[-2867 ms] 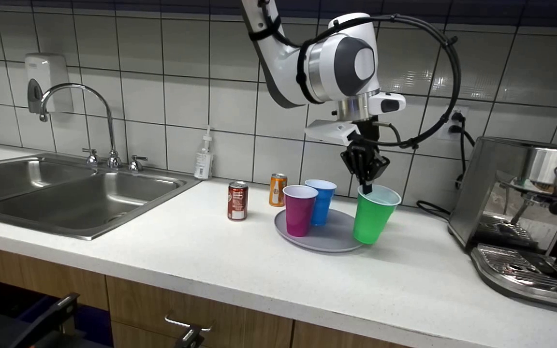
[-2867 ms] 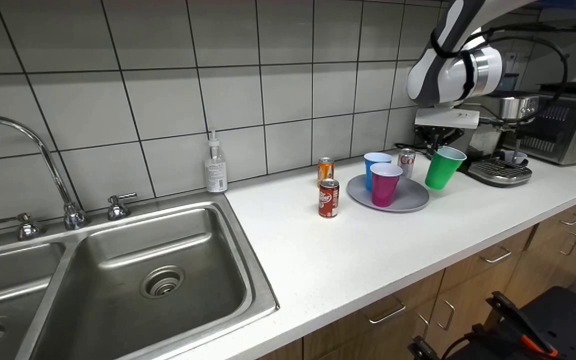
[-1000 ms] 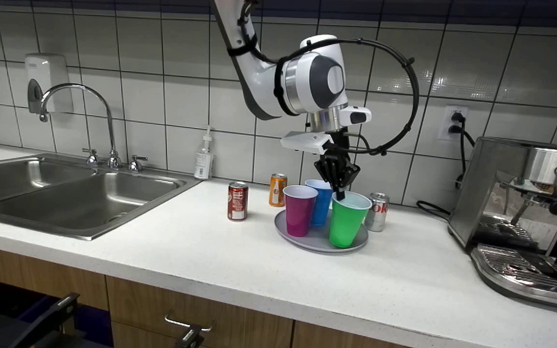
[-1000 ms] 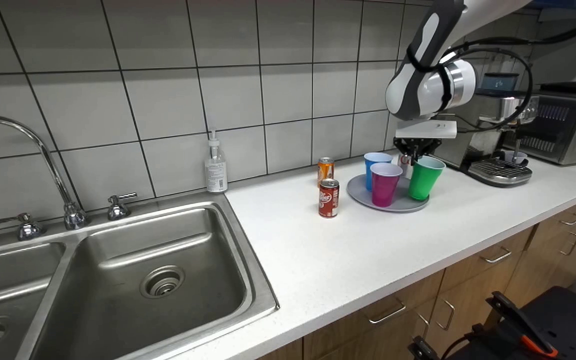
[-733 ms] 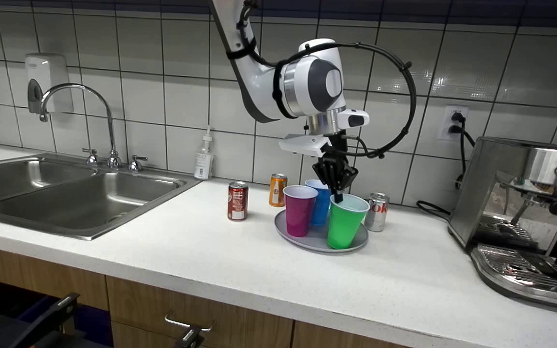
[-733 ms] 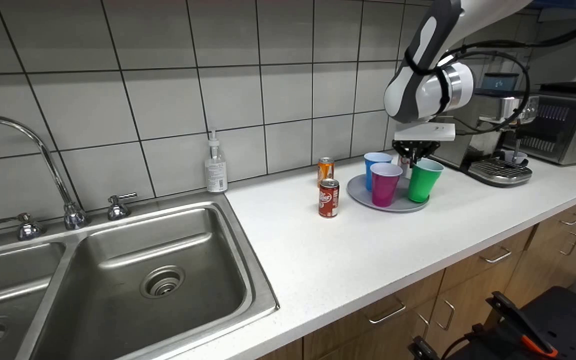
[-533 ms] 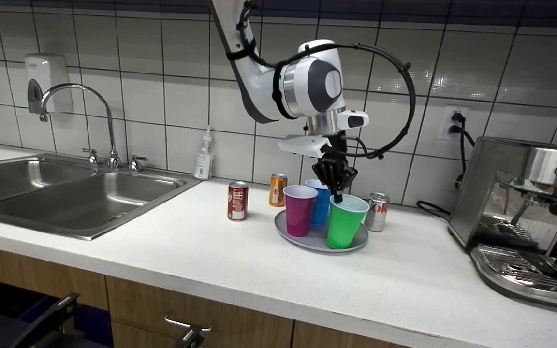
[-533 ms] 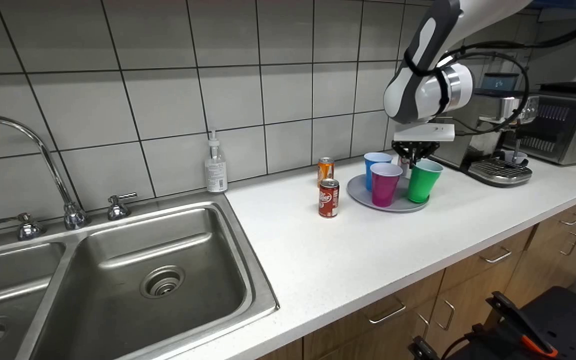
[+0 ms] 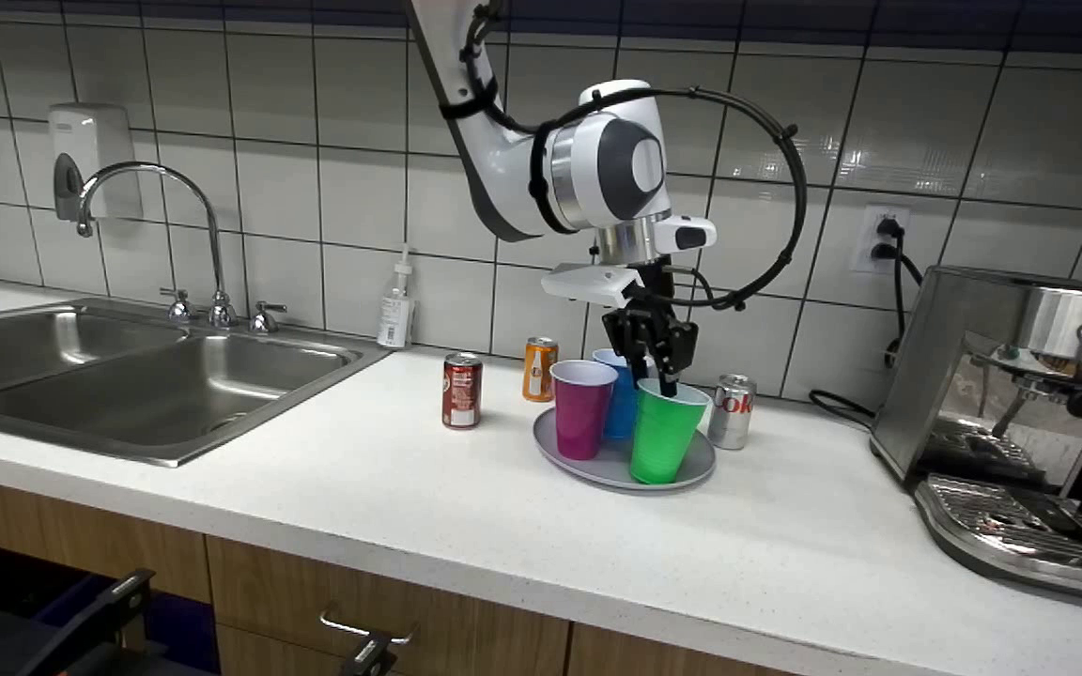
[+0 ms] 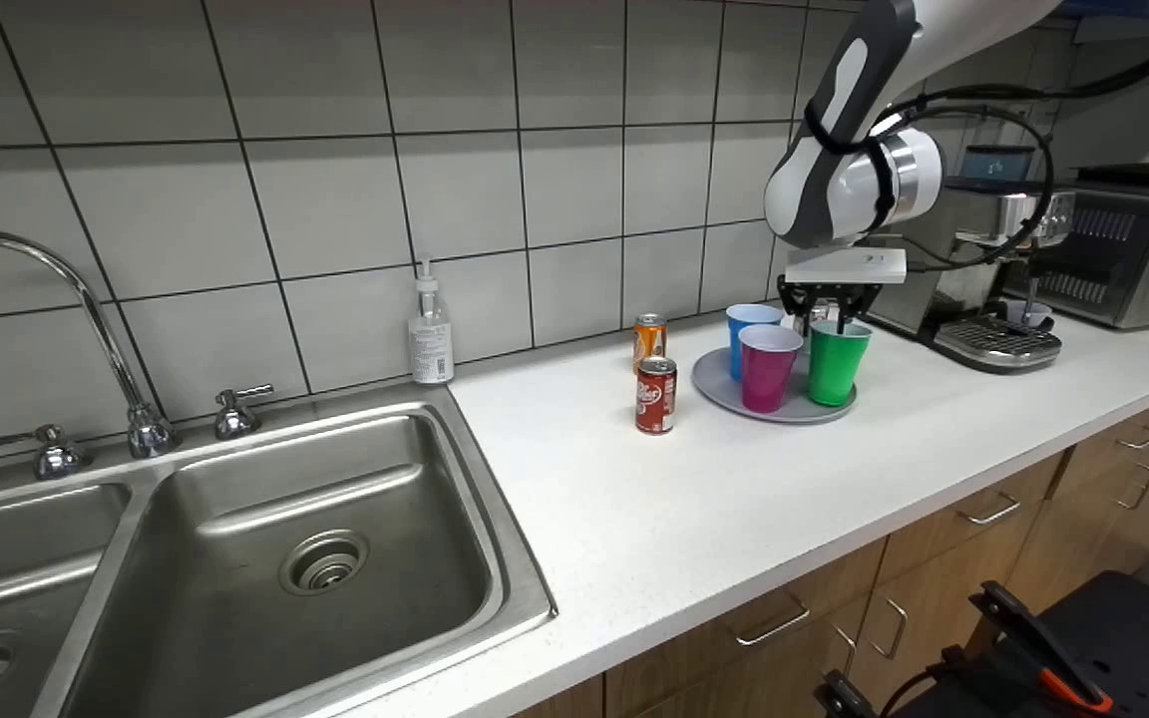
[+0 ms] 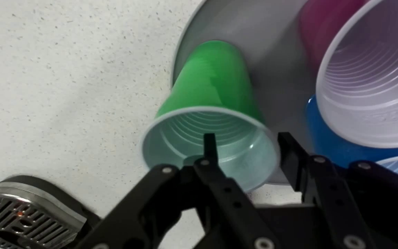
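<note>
**Straddling, not pinching**

Holds black fingers (image 11: 210,147) apart, with one inside a tapered green plastic cup (image 11: 211,91) and one just outside. Note the cup below the fingers, on a round grey plate (image 11: 275,65), so probably borne by that, not gripped. See, beyond the outer finger, a tapered purple plastic cup (image 9: 581,413) and a tapered blue plastic cup (image 9: 622,404), sharing that base.

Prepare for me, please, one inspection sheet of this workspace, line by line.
Surface: white, speckled counter.
Work items: green cup, standing on gray plate.
Clutter: magenta cup and blue cup on the same plate; red can, orange can, silver can near it.
Grippers: the gripper stands open, straddling the green cup's rim; contact cannot be told.
Cables: black cable looped at the arm; dark cords in wall outlet.
Surroundings: sink, pump bottle, tiled wall, espresso machine.
</note>
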`<state>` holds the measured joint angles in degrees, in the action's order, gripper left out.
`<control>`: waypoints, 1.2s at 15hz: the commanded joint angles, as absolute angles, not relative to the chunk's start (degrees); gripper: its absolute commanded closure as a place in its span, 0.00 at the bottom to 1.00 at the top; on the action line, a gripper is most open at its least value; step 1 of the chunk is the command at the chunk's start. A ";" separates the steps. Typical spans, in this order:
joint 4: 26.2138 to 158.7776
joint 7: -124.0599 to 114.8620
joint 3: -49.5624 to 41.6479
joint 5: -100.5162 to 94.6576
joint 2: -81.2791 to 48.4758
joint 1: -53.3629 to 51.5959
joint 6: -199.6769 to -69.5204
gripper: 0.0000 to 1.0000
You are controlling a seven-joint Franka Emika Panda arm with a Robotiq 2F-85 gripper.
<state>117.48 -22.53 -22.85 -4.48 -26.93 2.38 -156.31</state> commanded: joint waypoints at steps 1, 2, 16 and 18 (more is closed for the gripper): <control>116.63 -22.94 -22.30 -4.86 -26.29 2.81 -155.03 0.17; 116.70 -22.89 -22.26 -4.81 -26.07 2.84 -155.14 0.11; 118.68 -21.30 -21.15 -4.99 -21.78 2.92 -157.85 0.00; 119.72 -20.55 -20.56 -5.10 -20.61 2.88 -158.41 0.00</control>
<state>116.89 -22.23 -21.97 -4.47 -24.09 2.37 -157.36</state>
